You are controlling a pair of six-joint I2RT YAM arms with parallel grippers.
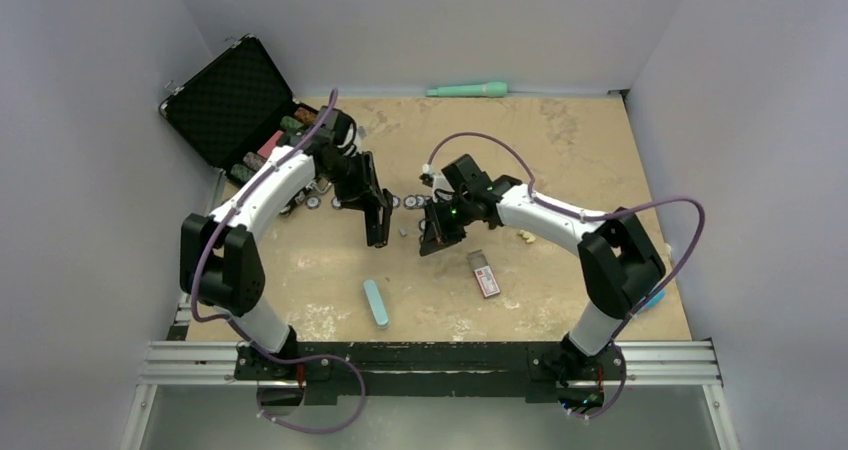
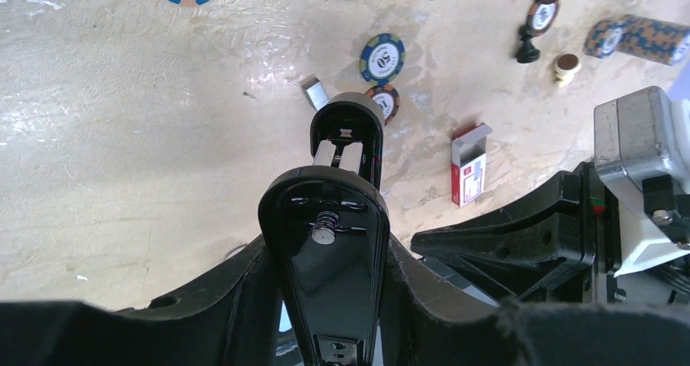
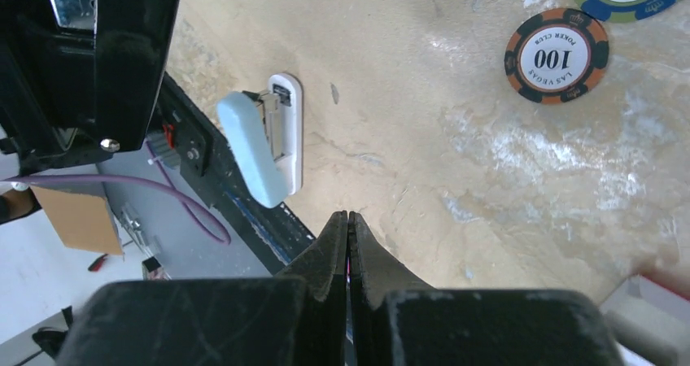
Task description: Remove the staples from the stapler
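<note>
A worn tan table (image 1: 560,150) carries scattered poker chips (image 2: 382,58) across its middle and left. A pale blue bar (image 1: 376,303) lies toward the near edge, with a small red-and-white box (image 1: 484,273) to its right. An open black case (image 1: 230,100) sits at the far-left corner, and a mint-green tool (image 1: 467,90) lies along the far edge. A tiny silvery strip (image 2: 314,92), possibly staples, rests just beside one chip.
</note>
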